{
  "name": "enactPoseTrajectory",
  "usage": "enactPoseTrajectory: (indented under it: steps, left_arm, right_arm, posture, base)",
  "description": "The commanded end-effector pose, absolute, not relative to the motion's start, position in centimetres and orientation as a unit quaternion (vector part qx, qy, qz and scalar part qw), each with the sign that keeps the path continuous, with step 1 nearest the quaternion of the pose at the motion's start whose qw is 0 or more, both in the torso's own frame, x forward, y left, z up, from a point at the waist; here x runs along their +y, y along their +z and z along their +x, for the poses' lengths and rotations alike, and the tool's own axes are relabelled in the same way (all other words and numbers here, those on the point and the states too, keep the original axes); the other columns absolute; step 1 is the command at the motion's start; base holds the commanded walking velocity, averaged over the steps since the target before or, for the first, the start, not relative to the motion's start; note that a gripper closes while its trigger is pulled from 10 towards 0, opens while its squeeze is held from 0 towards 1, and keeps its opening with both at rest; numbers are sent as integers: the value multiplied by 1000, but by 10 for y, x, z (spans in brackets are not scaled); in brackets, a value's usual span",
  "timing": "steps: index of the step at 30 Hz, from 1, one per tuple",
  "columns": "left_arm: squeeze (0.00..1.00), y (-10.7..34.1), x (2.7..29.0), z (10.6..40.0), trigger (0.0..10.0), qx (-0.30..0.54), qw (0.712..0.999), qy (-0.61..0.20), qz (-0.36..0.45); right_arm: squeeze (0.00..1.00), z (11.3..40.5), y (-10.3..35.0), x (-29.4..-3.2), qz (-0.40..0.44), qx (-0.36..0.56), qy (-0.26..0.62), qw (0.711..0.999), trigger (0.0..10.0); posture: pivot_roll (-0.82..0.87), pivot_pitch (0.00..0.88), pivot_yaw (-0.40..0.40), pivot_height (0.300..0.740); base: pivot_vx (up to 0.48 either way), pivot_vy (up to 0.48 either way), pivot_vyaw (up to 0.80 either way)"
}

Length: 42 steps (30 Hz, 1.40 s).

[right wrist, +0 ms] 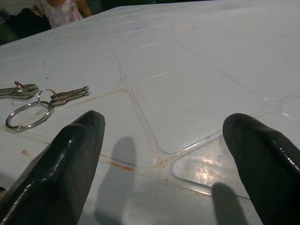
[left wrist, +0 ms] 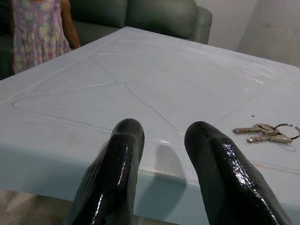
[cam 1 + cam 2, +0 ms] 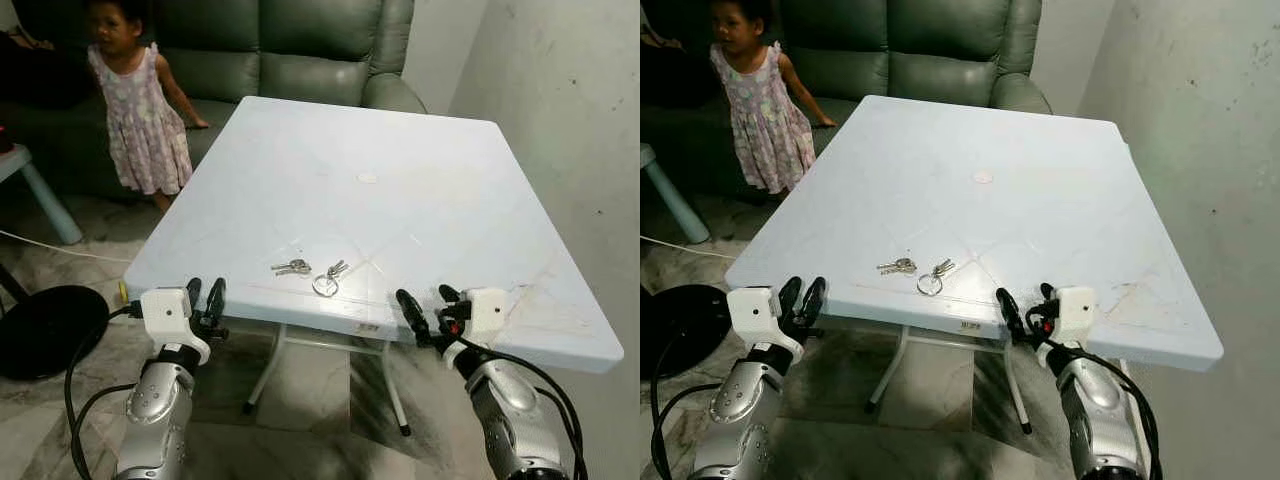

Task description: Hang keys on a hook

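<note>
The keys are seen lying flat on the white table, close to its near edge, roughly midway along it. The left pincer is held narrowly parted at the near-left corner; the right pincer is spread wide at the near edge.
</note>
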<state>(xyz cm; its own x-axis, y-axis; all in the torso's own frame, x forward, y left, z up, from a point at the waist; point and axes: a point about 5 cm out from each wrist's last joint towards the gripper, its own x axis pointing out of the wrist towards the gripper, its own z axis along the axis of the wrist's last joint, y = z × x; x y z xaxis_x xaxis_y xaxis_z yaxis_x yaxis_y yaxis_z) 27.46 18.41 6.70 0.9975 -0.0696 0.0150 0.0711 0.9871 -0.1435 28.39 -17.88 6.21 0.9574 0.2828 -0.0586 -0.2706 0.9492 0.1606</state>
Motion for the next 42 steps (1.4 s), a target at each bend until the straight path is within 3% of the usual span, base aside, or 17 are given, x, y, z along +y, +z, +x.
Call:
enactPoseTrajectory:
  steps: [1,42]
  left_arm:
    - [0,68,187,278,10000,7,997,-29,-72]
    - [0,83,182,291,10000,2,996,-48,-75]
  right_arm:
    - [0,286,66,-179,61,30,134,989,10000]
    - [0,290,88,-183,59,-25,77,995,10000]
  posture:
    - [134,0,-71,740]
    - [140,0,-78,740]
  base:
    - [0,0,0]
    - [0,0,0]
